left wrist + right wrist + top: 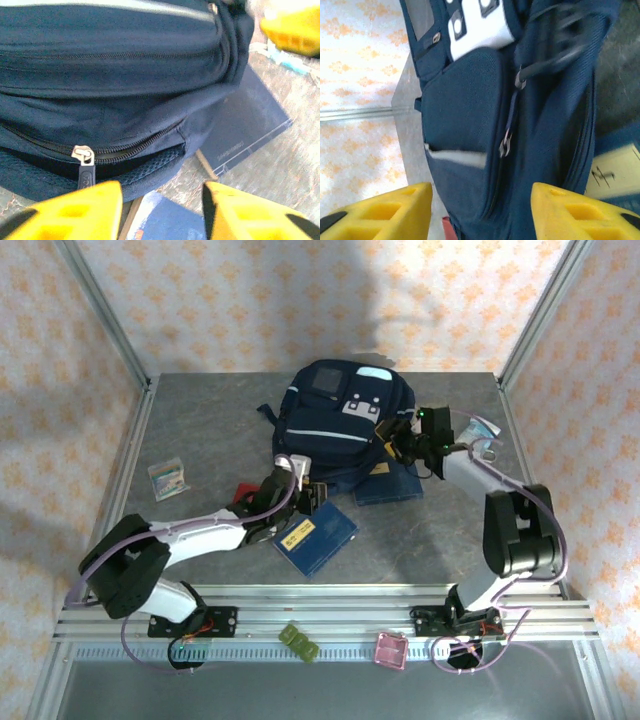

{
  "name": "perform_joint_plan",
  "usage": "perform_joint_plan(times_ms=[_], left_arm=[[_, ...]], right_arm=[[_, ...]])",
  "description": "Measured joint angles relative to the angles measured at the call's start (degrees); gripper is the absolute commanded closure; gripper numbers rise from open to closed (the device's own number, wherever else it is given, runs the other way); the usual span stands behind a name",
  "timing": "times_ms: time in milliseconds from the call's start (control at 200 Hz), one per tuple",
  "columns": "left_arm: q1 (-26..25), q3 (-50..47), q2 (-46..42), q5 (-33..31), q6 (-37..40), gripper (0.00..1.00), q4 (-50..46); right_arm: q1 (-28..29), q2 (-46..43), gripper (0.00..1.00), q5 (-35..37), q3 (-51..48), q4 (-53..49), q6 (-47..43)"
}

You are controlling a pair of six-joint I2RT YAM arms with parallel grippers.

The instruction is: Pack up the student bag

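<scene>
Student bag [340, 415] sits at the middle-far part of the worktop [200, 420], front face up. It's navy woven fabric, soft and bulgy, with a pale reflective stripe [330, 433] across it and light grey patches near the top. The worktop is grey, mottled and stone-looking.

Two flat navy books with yellow labels: near book [315, 535] lies in front of the bag, and far book [388, 483] is partly tucked under the bag's right corner. They're rigid rectangles with smooth covers. A small clear box [167, 478] lies well to the left.

On the left wrist I see ribbed nylon, a closed zip with a metal zipper pull [84, 156], and dark mesh [150, 167] under the bottom seam.

The left pincer [318, 495] is at the bag's near edge. In its wrist view the left pincer [161, 186] has its yellow plastic fingers [75, 212] standing moderately apart, nothing gripped between them. The zip pull hangs just above the left finger (can't tell if it touches).

The right pincer [392, 440] is at the bag's right side. In its wrist view (blurry) the right pincer [481, 187] is parted about as wide as the left one. Bag fabric shows through the gap, no clamp visible. A side zip tab [506, 145] and a glossy white patch [480, 25] lie ahead of it.
</scene>
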Motion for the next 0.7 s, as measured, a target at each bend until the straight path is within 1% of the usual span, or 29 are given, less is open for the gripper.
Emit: perform_joint_plan(times_ms=[45,50,85,120,245,285,345,460,586,696], left_arm=[[0.8,-0.4,-1.6,-0.3,-0.5,0.37,0.0],[0.9,-0.4,-1.7,-0.3,-0.5,0.36,0.0],[2.0,-0.6,-2.7,-0.3,-1.1,0.32,0.0],[3.5,-0.8,-3.6,-0.2,-1.9,0.31,0.1],[9.3,-2.4,-4.9,0.3,-4.1,0.31,1.1],[10.8,-2.5,-4.7,-0.1,-4.4,0.26,0.5],[12.6,-1.9,-3.8,-1.1,-5.0,0.24,-1.0],[15.9,2.1,2.0,-1.6,-5.6,0.23,-4.2],[19.8,7.8,9.7,-1.6,-5.7,0.22,-6.0],[21.8,14.7,17.5,-1.2,-5.6,0.22,-8.1]], right_arm=[[0.6,-2.4,0.44,0.5,-1.5,-0.7,0.0],[0.7,-2.8,0.42,0.5,-1.8,-0.9,0.0],[1.2,-4.5,0.41,0.9,-2.9,-1.3,0.0],[1.6,-6.3,0.37,1.5,-4.2,-1.7,0.0],[3.7,-10.6,0.36,2.6,-9.5,-1.9,0.6],[4.4,-10.7,0.36,2.6,-10.8,-1.6,0.9],[5.2,-10.4,0.36,2.4,-13.4,0.2,1.6],[5.5,-8.2,0.35,2.4,-16.0,4.0,3.0],[5.5,-5.4,0.35,2.9,-15.5,8.0,3.1],[5.4,-2.9,0.36,3.7,-13.4,10.2,3.0]])
